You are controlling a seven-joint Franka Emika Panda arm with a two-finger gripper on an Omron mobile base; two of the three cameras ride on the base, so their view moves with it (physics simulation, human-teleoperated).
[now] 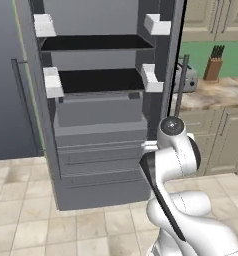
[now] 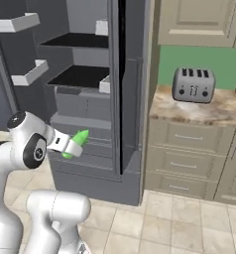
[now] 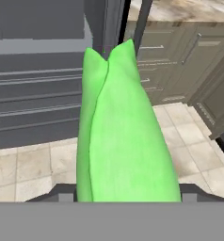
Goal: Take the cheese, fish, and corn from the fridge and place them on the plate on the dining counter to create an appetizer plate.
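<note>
A white robot arm's two-finger gripper [image 2: 73, 147] holds a small cob of corn wrapped in bright green husk [image 2: 76, 143] in front of the tall grey fridge with black shelves and white door bins [image 1: 98, 120], whose door stands open. The jaws stand fairly wide, closed on the thick lower part of the cob. In the hand view the corn [image 3: 124, 136] rises straight out from between the dark finger tips, its split husk points aimed away from the wrist toward the fridge's right edge.

In the right base view the cob juts forward and to the right of the hand, its pointed end up and away from the arm, clear of the fridge front and touching nothing but the gripper.

The cob looks light and fairly stiff, though the smooth tapering husk could slide forward under a loose hold. A grip across the broad base, as here, seems safer than one near the narrow tip. Setting it down on its side could let it roll.

To the right of the fridge a silver four-slot toaster [image 2: 193, 85] sits on a marbled counter above beige cabinets, with a wooden knife block [image 1: 213, 64] farther along.
</note>
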